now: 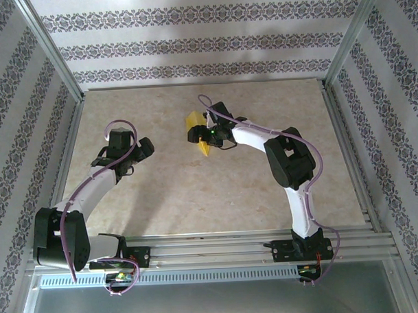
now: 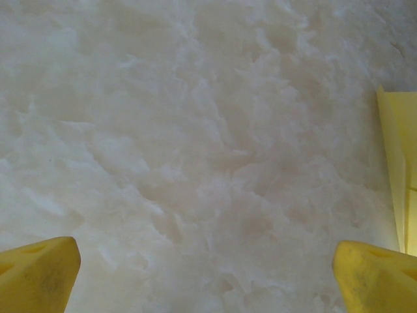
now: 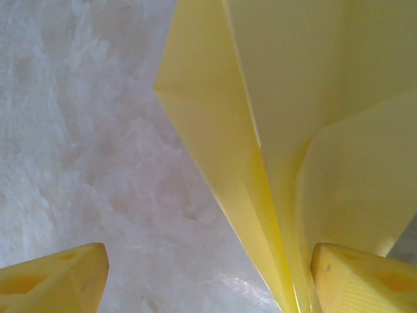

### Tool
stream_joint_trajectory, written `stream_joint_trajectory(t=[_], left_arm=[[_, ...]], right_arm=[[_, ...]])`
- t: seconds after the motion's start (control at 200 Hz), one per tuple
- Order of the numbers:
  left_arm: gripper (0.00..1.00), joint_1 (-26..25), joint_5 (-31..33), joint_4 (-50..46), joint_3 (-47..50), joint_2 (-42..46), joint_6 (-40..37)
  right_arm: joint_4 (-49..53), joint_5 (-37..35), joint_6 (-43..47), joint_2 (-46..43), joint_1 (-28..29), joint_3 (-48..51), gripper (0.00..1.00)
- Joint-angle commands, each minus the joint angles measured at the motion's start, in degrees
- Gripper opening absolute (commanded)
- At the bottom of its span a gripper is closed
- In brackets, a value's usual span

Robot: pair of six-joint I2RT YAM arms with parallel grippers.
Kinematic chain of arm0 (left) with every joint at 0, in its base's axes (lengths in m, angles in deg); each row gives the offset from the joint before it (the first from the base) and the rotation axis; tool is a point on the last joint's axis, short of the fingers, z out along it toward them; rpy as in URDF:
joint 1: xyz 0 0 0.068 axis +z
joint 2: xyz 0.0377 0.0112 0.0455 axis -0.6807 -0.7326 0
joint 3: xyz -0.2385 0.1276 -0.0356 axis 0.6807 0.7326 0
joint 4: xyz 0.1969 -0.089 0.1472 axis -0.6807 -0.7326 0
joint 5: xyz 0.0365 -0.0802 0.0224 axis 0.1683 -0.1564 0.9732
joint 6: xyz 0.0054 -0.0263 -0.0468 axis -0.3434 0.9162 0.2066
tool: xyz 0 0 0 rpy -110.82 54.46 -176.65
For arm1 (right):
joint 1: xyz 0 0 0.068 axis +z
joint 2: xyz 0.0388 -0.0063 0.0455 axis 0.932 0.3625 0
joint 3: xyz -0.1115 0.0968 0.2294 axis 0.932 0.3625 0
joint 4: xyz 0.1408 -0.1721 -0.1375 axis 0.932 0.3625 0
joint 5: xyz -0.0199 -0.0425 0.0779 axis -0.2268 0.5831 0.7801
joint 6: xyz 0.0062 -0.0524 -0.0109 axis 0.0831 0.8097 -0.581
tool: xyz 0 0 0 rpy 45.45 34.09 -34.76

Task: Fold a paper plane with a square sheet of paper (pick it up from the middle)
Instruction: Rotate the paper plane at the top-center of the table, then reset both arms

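The square sheet of paper (image 1: pixel 193 121) is yellow and folded into a narrow, layered plane shape, lying on the table near its middle. In the right wrist view the folded paper (image 3: pixel 280 117) narrows toward the camera and runs down beside the right-hand fingertip (image 3: pixel 365 280). My right gripper (image 1: pixel 201 135) hovers over it, its jaws wide apart (image 3: pixel 208 277), with mostly bare table between them. My left gripper (image 1: pixel 141 150) stands open to the left of the paper, with nothing between its fingers (image 2: pixel 207 280). An edge of the paper (image 2: pixel 399 163) shows at the right of the left wrist view.
The tabletop (image 1: pixel 197 198) is pale marble-patterned. Patterned walls with metal frame posts (image 1: pixel 51 49) close it in on three sides. Aluminium rails (image 1: pixel 219 249) carrying the arm bases run along the near edge.
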Motion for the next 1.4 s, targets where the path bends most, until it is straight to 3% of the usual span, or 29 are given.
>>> stream_joint_trajectory(t=[0.0,0.305,0.45,0.635,0.824,0.934,1.134,1.284,1.394], left_arm=[[0.99,0.6,-0.5,1.5,0.2,-0.7,0.0],[0.99,0.6,-0.6,1.1,-0.1,-0.8,-0.1],[0.99,0.6,-0.1,0.4,-0.5,-0.5,-0.5],[0.99,0.8,6.2,-1.5,-0.3,2.6,-2.7],[0.99,3.1,15.3,0.9,4.5,8.3,-4.9],[0.99,4.3,20.9,5.1,9.0,11.9,-6.8],[0.99,5.7,29.7,19.7,19.3,16.0,-14.8],[0.99,6.0,29.4,31.8,24.8,14.4,-20.5],[0.99,6.2,24.4,42.3,27.6,10.5,-25.0]], right_arm=[[-0.3,3.4,-0.9,0.8,0.9,-0.1,0.82],[-0.8,5.2,-1.6,1.3,0.8,-0.7,0.82],[-0.8,2.5,-0.4,-3.2,-0.1,1.5,0.83],[-1.1,-9.9,6.1,-18.8,-3.4,10.7,0.98],[-3.6,-28.3,15.3,-35.7,-8.6,24.3,0.98],[-7.3,-38.6,20.9,-42.1,-11.4,31.7,0.98],[-14.4,-48.6,26.3,-48.2,-17.1,43.2,0.98],[-18.7,-51.6,23.9,-49.7,-23.2,49.8,0.98],[-29.0,-47.7,27.2,-49.0,-25.5,55.2,0.98]])
